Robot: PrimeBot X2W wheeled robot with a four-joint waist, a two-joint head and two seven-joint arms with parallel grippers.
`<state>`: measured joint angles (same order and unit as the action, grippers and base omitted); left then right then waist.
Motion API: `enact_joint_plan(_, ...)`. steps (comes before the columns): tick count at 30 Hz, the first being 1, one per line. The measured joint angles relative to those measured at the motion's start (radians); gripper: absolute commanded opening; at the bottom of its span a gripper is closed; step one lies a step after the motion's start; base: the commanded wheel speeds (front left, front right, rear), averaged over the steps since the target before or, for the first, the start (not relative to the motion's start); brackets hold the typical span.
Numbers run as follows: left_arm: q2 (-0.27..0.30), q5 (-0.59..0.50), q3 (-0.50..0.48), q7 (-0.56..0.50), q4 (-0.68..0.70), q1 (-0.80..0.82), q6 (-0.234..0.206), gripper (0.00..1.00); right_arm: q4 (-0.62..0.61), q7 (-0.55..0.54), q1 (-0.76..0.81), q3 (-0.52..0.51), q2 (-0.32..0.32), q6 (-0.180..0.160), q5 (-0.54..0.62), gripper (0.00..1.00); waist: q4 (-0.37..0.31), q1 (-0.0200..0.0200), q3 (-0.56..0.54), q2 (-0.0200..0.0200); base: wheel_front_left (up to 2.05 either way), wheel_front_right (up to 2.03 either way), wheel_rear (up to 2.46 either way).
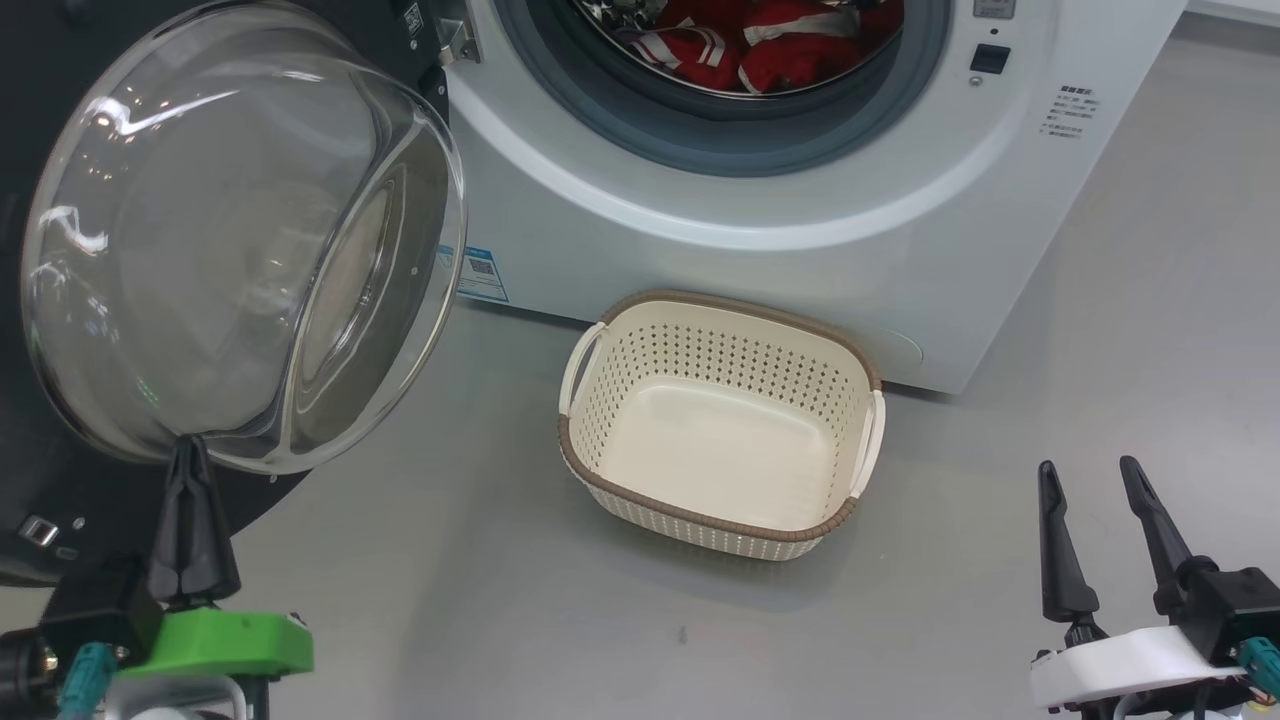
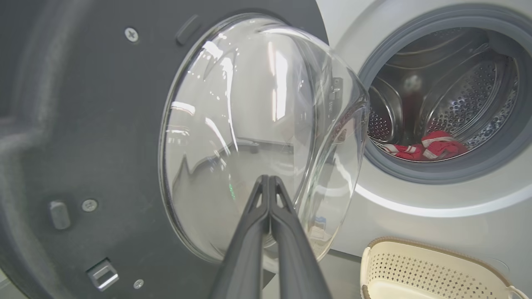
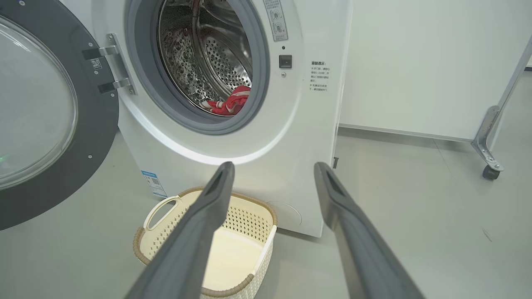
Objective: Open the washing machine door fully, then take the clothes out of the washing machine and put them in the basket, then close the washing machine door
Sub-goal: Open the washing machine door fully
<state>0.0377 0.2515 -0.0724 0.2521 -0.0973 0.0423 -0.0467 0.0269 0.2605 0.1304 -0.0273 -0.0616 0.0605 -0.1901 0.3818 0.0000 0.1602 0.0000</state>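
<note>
Your door [image 1: 240, 240] at upper left looks fully open; clothes [image 1: 760, 45] sit in the drum, top centre; basket [image 1: 700, 360] empty. The left end effector [image 1: 188, 447] is pinched together at the glass, right end effector [image 1: 1088, 470] wide, empty. Unloading, closing remain.

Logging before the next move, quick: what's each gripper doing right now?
Left gripper: closed, empty, tips at the washing machine door glass.
Right gripper: open, holding nothing.

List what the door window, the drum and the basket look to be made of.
Door window: clear glass by the look, glossy, with sharp reflections.
Drum: probably stainless steel, shiny grey with punched holes.
Basket: cream plastic, matte, moulded perforations; its brown rim looks woven but is likely moulded plastic.
</note>
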Motion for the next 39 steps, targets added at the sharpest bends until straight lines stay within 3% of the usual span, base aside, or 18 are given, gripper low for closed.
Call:
enact_joint_plan(5,0.000,-0.001,0.072,0.000,0.026,-0.055,0.026,0.00,0.008,0.000,0.000,0.018,0.003,0.000,0.002,1.00,-0.029,0.0000,-0.011,0.0000,0.00,0.00,0.00)
enact_joint_plan(7,-0.001,-0.001,0.107,0.000,0.035,-0.071,0.037,0.05,0.012,0.000,0.000,0.023,0.003,0.003,0.002,1.00,-0.044,0.0000,-0.016,0.0000,0.00,0.00,0.00)
enact_joint_plan(8,-0.001,0.000,0.120,0.000,0.037,-0.076,0.042,0.27,0.013,0.000,0.000,0.028,0.003,0.007,0.002,1.00,-0.051,0.0000,-0.018,0.0000,0.00,0.00,0.00)
enact_joint_plan(9,0.000,0.002,0.132,0.000,0.040,-0.079,0.044,0.40,0.015,0.000,0.000,0.032,0.003,0.009,0.004,1.00,-0.060,0.0000,-0.020,0.0000,0.00,0.00,0.00)
enact_joint_plan(10,0.000,0.002,0.142,0.000,0.042,-0.083,0.044,0.76,0.016,0.000,0.000,0.035,0.004,0.009,0.007,1.00,-0.068,0.0000,-0.022,0.0000,0.00,0.00,0.00)
enact_joint_plan(11,0.000,0.002,0.151,0.000,0.043,-0.088,0.044,1.00,0.017,0.000,0.000,0.036,0.005,0.009,0.007,1.00,-0.076,0.0000,-0.023,0.0000,0.00,0.00,0.00)
enact_joint_plan(21,0.001,0.002,0.203,-0.004,0.044,-0.116,0.042,1.00,0.018,0.000,0.000,0.058,0.009,0.009,0.010,1.00,-0.167,0.0000,-0.040,0.0000,0.00,0.00,0.00)
enact_joint_plan(32,0.003,-0.007,0.202,-0.026,0.039,-0.130,-0.002,1.00,0.017,0.000,0.001,0.078,0.016,0.010,0.014,1.00,-0.274,0.0000,-0.058,0.0000,0.00,0.00,0.00)
enact_joint_plan(39,0.004,-0.008,0.231,-0.045,0.036,-0.130,-0.010,1.00,0.010,0.000,0.007,0.065,0.017,0.009,0.009,1.00,-0.304,0.0000,-0.066,0.0000,0.00,0.00,0.00)
